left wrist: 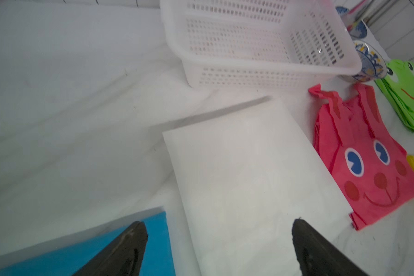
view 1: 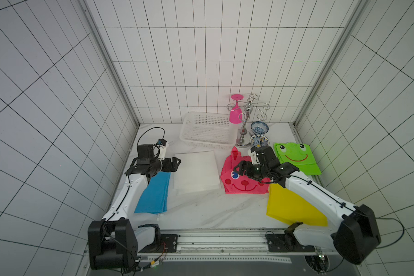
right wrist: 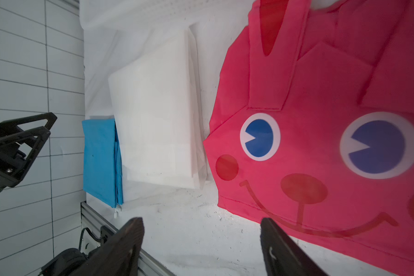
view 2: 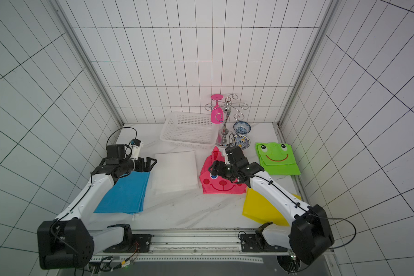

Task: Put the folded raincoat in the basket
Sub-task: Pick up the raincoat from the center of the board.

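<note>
Left gripper (view 1: 176, 164), jaws wide and empty, at the edge of the white folded raincoat (view 1: 195, 170). Right gripper (view 1: 237, 167), parted and empty, above the pink raincoat (view 1: 234, 186). Basket (view 1: 208, 143) beyond, empty. Grasp, lift and placement remain.

Bright, even light, faint shadows; top views bow at edges; the basket (left wrist: 261, 64) looks soft
</note>
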`<state>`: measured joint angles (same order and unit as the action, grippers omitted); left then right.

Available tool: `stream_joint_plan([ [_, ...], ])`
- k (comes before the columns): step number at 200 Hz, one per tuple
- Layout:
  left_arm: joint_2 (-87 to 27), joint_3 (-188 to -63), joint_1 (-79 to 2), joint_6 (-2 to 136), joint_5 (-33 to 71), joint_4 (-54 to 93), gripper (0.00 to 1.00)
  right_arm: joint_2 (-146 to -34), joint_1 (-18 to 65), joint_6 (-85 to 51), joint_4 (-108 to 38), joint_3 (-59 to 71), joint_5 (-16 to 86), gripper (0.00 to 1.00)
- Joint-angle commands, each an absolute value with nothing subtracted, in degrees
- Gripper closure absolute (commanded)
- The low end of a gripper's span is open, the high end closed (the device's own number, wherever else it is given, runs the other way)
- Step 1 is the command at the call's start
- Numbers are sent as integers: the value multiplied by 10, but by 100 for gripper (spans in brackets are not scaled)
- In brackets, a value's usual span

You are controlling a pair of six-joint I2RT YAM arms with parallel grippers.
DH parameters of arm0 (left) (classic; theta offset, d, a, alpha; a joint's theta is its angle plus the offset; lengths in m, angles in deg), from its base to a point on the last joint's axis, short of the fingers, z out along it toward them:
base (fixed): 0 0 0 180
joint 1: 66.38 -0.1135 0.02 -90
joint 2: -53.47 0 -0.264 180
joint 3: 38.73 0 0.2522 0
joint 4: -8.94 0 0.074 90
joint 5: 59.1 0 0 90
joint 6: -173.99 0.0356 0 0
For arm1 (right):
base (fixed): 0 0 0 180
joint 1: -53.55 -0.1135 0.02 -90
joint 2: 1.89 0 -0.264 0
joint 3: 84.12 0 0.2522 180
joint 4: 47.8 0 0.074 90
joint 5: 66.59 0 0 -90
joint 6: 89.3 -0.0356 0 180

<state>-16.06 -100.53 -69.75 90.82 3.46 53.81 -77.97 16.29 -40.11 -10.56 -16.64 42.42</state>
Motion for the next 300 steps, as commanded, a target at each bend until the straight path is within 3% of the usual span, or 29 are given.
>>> stream_joint_plan([
  [1, -182, -1000, -697, 965, -11, 629, 9, -838, 143, -417, -141, -126, 425, 22],
  [28, -224, -1024, -693, 988, -3, 649, 20, -909, 130, -424, -196, -111, 457, 27],
  [58, -261, -1038, -689, 981, 12, 643, 22, -969, 118, -430, -202, -77, 455, 31],
  [94, -269, -1028, -690, 979, 15, 628, 35, -998, 107, -447, -205, -61, 451, 46],
  [121, -267, -1019, -687, 988, 11, 622, 37, -1021, 88, -462, -211, -58, 446, 46],
  [151, -275, -1018, -665, 1019, 36, 623, 46, -1049, 77, -472, -213, -48, 448, 51],
  [185, -237, -981, -619, 1069, 73, 603, 41, -1050, 72, -472, -223, -46, 449, 74],
  [212, -206, -972, -612, 1127, 50, 612, 31, -1051, 72, -472, -222, -43, 458, 99],
  [240, -188, -964, -604, 1189, 43, 613, 18, -1038, 71, -479, -219, -38, 472, 100],
  [300, -162, -953, -581, 1298, 16, 612, 4, -989, 71, -507, -202, -46, 526, 100],
])
